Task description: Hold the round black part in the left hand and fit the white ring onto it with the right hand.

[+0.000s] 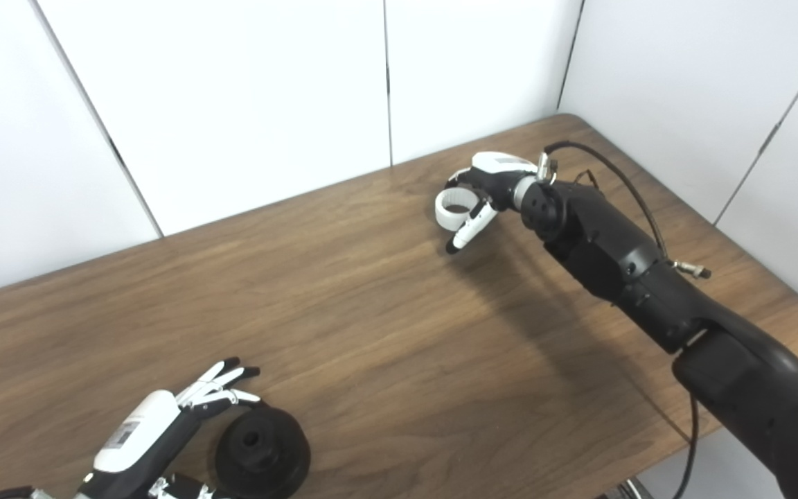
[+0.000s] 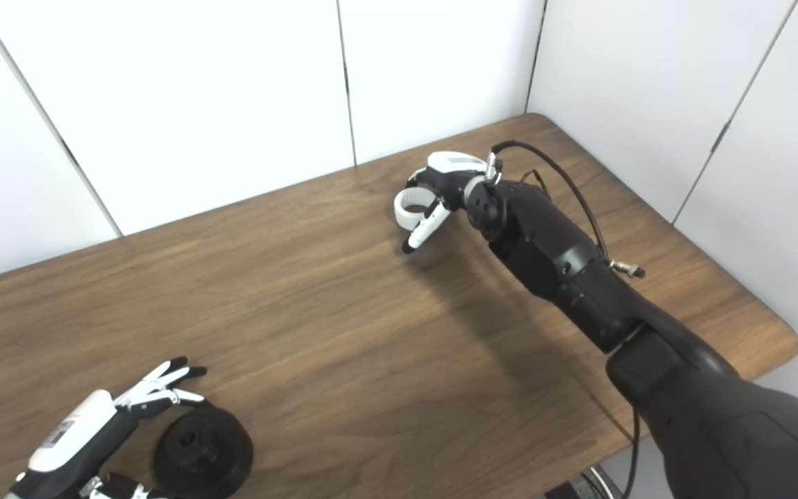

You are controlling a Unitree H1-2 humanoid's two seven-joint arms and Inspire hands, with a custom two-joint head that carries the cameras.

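**Ring at the back, black part up front**

So the right hand [image 1: 485, 190] is out near the far edge of the brown wooden table [image 1: 385, 326], fingers curled round the white plastic ring [image 1: 453, 209], thumb across its front. The round black part [image 1: 262, 454] lies flat at the near edge. The left hand [image 1: 163, 430] sits just beside it, fingers spread open, holding nothing.
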